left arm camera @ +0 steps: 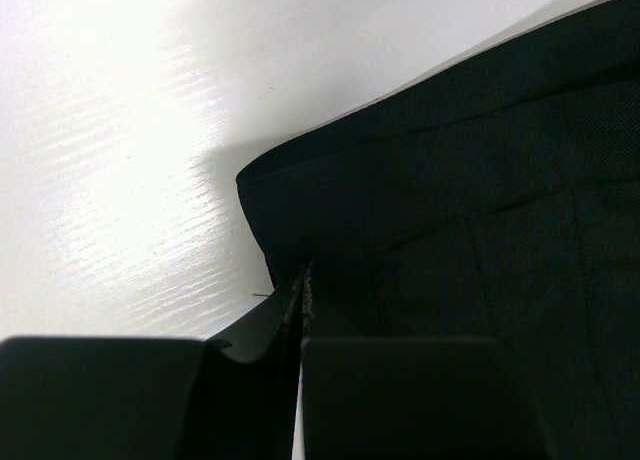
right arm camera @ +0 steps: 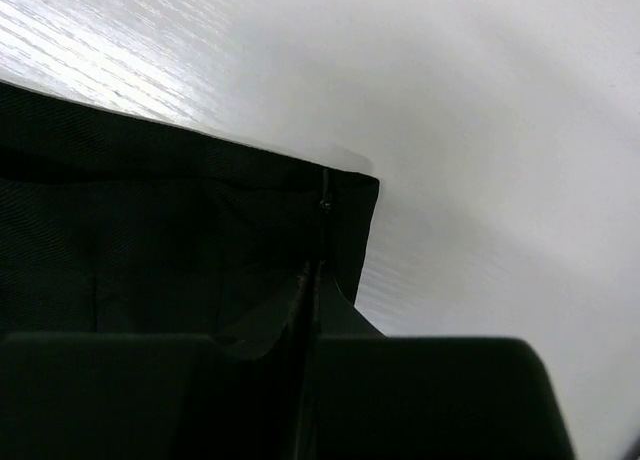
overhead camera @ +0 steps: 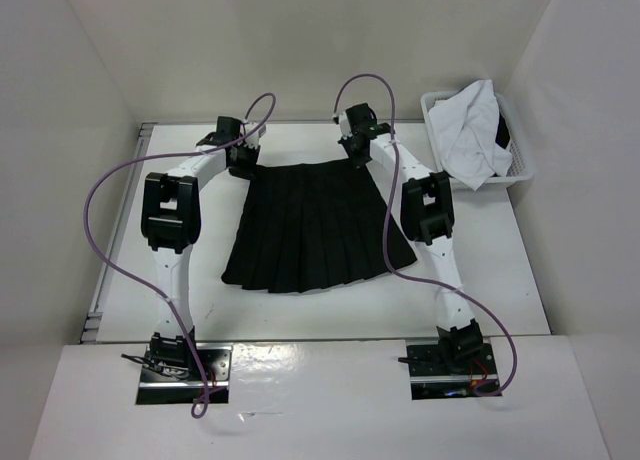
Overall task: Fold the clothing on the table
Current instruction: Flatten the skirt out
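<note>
The left end effector (left arm camera: 300,285) was clenched on the left waistband corner of the black pleated skirt (overhead camera: 310,225). The skirt lay spread flat on the white tabletop (overhead camera: 500,280), its pleats fanning out to the wider hem. The right end effector (right arm camera: 312,280) was pinched shut on the skirt's right waistband corner. Further right of the skirt, a white basket (overhead camera: 518,168) held a crumpled white garment (overhead camera: 470,130).

— What lies on the white table (overhead camera: 330,310)?
— A black pleated skirt (overhead camera: 315,225), spread flat mid-table, waistband toward the far side. A white plastic basket (overhead camera: 519,163) sits at the far right corner.
</note>
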